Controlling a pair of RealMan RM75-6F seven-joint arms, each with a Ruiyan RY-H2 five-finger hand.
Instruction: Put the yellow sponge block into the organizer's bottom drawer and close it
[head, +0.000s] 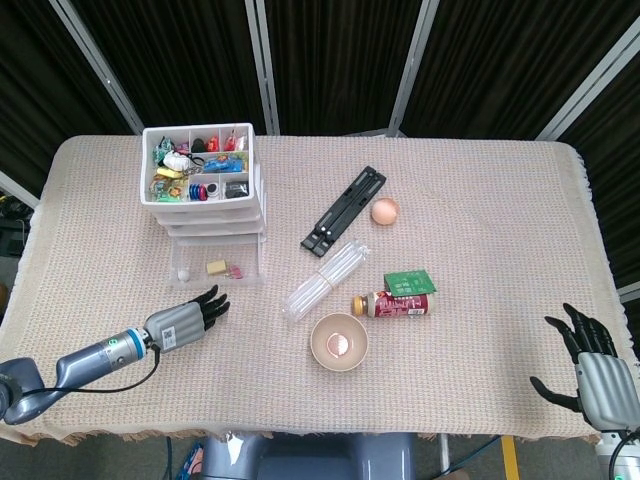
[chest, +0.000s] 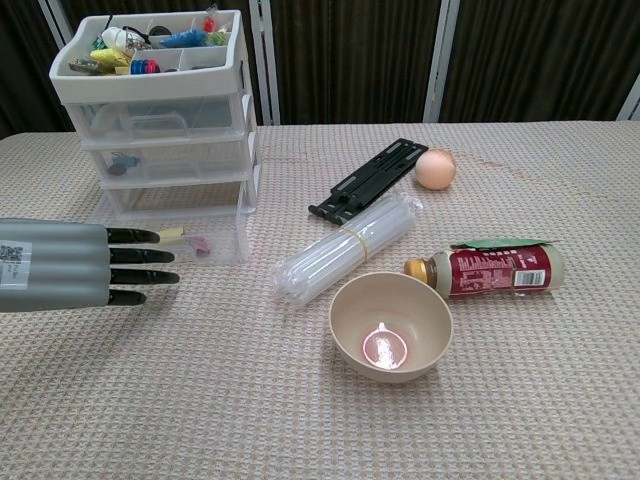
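Just beyond the left hand (head: 190, 319): the open bottom drawer (head: 216, 263).
The yellow sponge block (head: 216, 266) lies inside it, past the half-curled fingertips (chest: 150, 279); the hand holds nothing.

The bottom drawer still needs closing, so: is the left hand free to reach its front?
Probably yes. The left hand is empty, just in front of the open bottom drawer, with only bare cloth between them.

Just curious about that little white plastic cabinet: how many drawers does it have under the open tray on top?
3. The top drawer and middle drawer are pushed in; the bottom drawer is pulled out toward the robot, with the yellow sponge block inside it.
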